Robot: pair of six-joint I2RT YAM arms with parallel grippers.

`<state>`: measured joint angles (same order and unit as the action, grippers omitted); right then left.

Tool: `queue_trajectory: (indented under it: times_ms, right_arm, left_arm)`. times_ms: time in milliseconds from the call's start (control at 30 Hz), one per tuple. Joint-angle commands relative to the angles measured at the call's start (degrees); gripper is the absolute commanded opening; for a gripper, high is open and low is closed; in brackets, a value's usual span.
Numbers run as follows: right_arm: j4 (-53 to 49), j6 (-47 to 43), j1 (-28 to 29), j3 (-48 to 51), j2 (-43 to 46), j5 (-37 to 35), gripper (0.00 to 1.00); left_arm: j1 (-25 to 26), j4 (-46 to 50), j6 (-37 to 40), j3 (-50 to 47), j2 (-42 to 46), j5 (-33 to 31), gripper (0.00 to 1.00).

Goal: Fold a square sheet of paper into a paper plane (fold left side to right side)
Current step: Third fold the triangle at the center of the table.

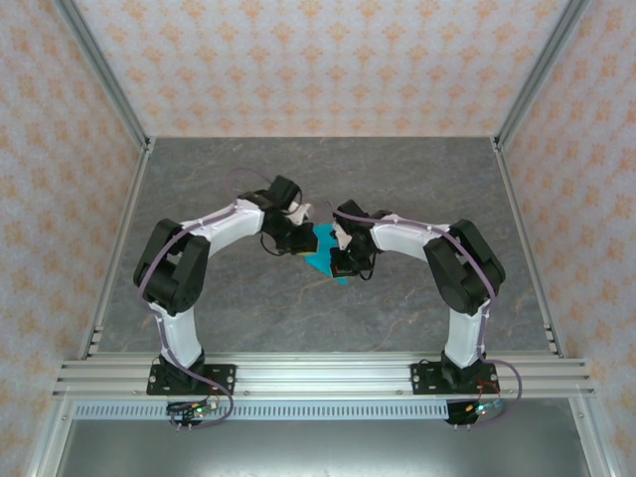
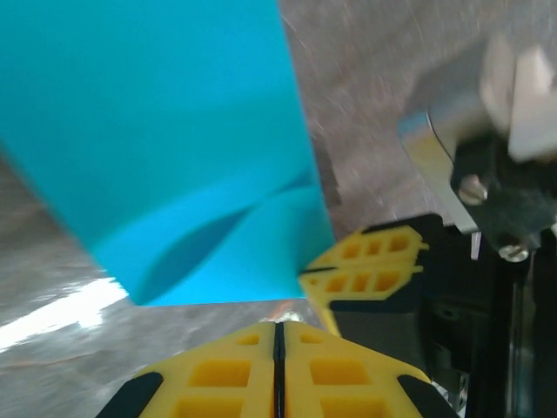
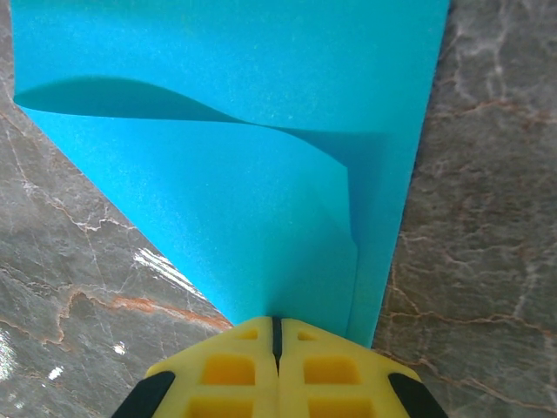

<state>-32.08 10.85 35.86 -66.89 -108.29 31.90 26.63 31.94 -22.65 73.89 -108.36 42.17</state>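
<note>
Right fingers [image 3: 305, 366] are clamped on a corner of the square sheet of paper [image 3: 261, 218], left fingers [image 2: 218, 374] shut beside it; thin floppy stuff, probably best gripped by corners.

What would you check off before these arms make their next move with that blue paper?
1. Right jaws gripping the cyan sheet of paper: ok, shut on its near corner.
2. Left jaws gripping it: cannot tell; they are shut, and the paper's edge ends just ahead of their tips.
3. Folded layer lying flat: not ok, it bulges up in a curve.
4. Jaws clear of each other: cannot tell, very close at one corner.
5. Sheet on the marbled table, away from its edges: ok.
</note>
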Motion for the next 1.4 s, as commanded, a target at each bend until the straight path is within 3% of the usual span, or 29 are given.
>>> queue_trajectory:
  times_ms: [0, 500, 733, 933, 1367]
  right_arm:
    - [-4.4, 0.6, 0.1, 1.3, -3.7, -4.7, 0.07]
    - [-4.1, 2.4, 0.1, 0.9, -0.6, -2.7, 0.04]
    - [0.7, 10.9, 0.1, 0.6, 5.2, 2.5, 0.00]
    - [7.3, 18.0, 0.6, 2.2, 3.3, 5.8, 0.00]
    - [2.7, 17.0, 1.1, -1.2, -2.2, 4.1, 0.00]
  left_arm:
    - [0.4, -0.3, -1.1, 1.9, -4.4, 0.6, 0.09]
    - [0.4, 1.0, -0.6, 2.5, -10.3, -5.1, 0.08]
    - [0.4, 0.0, -2.3, -0.3, -10.2, -5.5, 0.08]
    - [0.7, -0.2, -2.7, -0.7, -10.6, -6.0, 0.08]
    - [0.8, 0.4, -2.5, -0.5, -10.8, -6.8, 0.07]
